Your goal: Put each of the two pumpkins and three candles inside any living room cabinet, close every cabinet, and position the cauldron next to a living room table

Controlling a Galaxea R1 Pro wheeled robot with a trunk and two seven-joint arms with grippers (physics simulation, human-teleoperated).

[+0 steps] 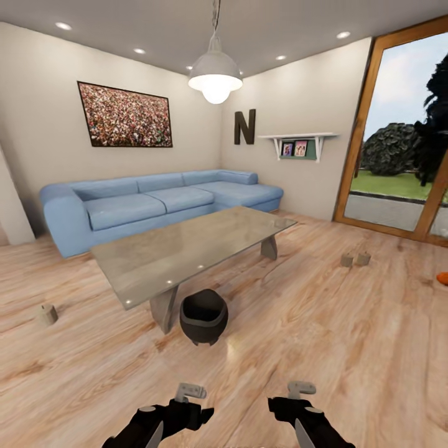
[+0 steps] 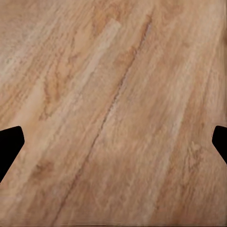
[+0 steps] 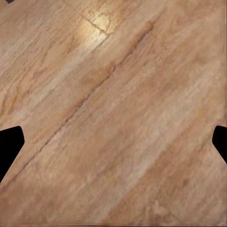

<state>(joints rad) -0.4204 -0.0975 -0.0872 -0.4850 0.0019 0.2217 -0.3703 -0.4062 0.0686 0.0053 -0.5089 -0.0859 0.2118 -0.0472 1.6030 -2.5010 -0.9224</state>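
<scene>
I am looking past the table (image 1: pixel 186 255). One candle (image 1: pixel 46 314) is sitting on the floor to its left, the cauldron (image 1: pixel 203 316) is beside its front leg, and two candles (image 1: pixel 354 259) and a pumpkin (image 1: pixel 442 277) are waiting off to its right. My left gripper (image 2: pixel 113 142) and right gripper (image 3: pixel 113 142) are hanging wide apart and empty over bare floor, ready for grabbing.

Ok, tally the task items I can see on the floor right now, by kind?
Candles: 3, one left of the table, two right of it.
Pumpkins: 1, partly cut off at the right edge.
Cauldron: 1, by the table leg.
Total: 5.
</scene>
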